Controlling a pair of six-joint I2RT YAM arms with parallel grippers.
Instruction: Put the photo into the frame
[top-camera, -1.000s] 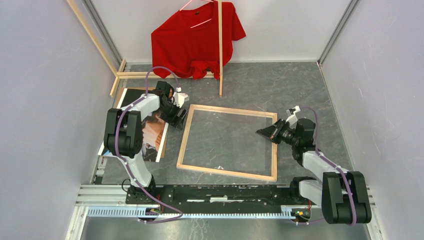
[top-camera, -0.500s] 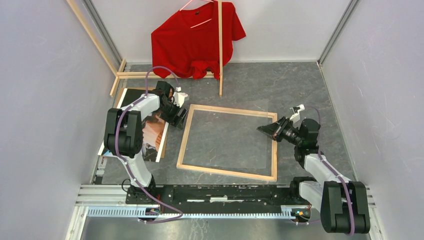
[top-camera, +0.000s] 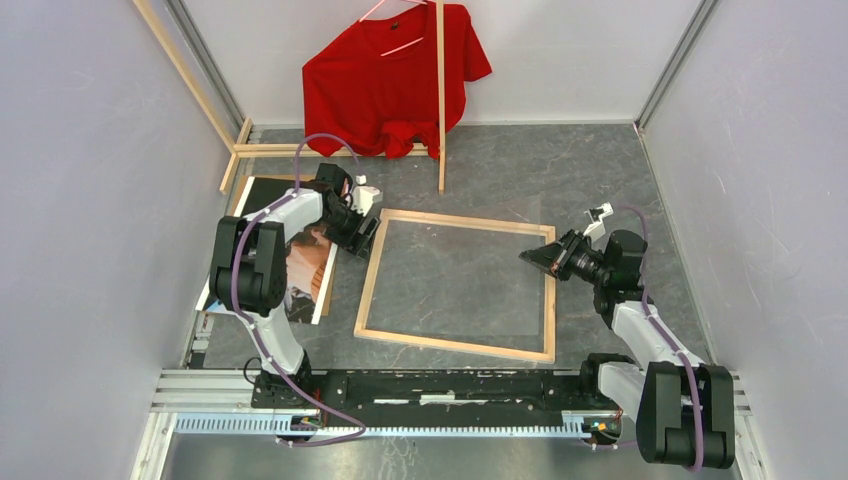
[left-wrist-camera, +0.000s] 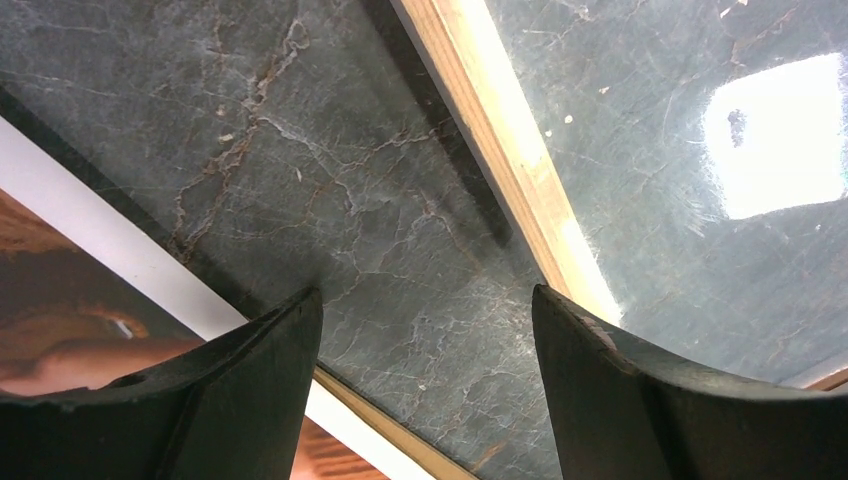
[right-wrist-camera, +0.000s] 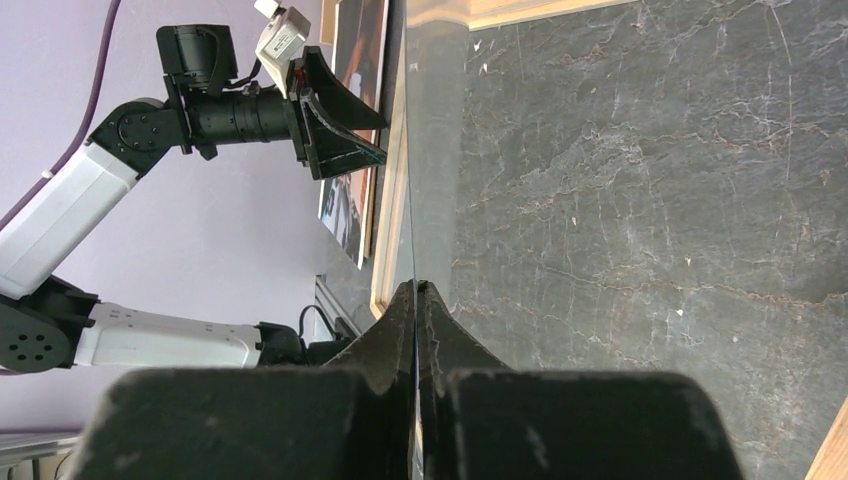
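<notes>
We've got dark grey marbled tabletop (top-camera: 600, 170), plain pale walls (top-camera: 90, 200) on three sides, wooden clothes rack (top-camera: 441, 160) with red T-shirt (top-camera: 380, 90) at back.

Red tee (top-camera: 380, 90) on wood rack (top-camera: 441, 170); clear sheet (top-camera: 460, 270), prob. acrylic.

The dark grey marbled counter (top-camera: 600, 170) carries the pale wooden frame (top-camera: 455, 347), lying flat at its middle. The photo (top-camera: 308, 268) lies face up just left; a wooden rack's foot (top-camera: 300, 150) rests farther back.
</notes>
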